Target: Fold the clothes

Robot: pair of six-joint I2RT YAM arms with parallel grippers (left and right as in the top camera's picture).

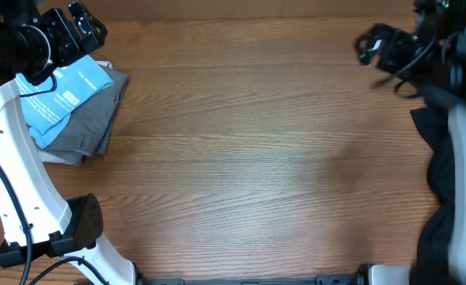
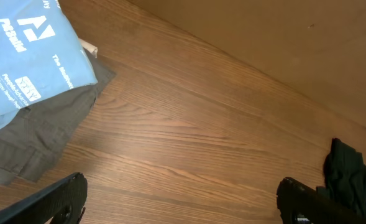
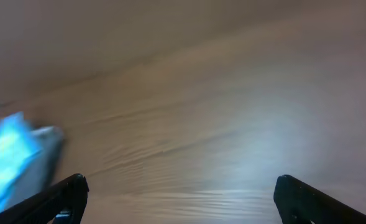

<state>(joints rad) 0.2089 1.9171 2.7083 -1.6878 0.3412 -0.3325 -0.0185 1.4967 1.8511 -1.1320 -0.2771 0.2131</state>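
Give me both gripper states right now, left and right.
Left gripper: open, holding nothing.
Right gripper: open, holding nothing.

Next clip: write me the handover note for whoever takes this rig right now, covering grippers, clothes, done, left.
Grippers: the left gripper is open and empty, near the pile. The right gripper is open and empty, over the bare table.
Clothes: the light blue T-shirt lies folded on a folded grey garment at the far left. A dark garment lies crumpled at the right edge.
Done: the blue shirt looks folded and stacked.
Left: probably the dark garment.
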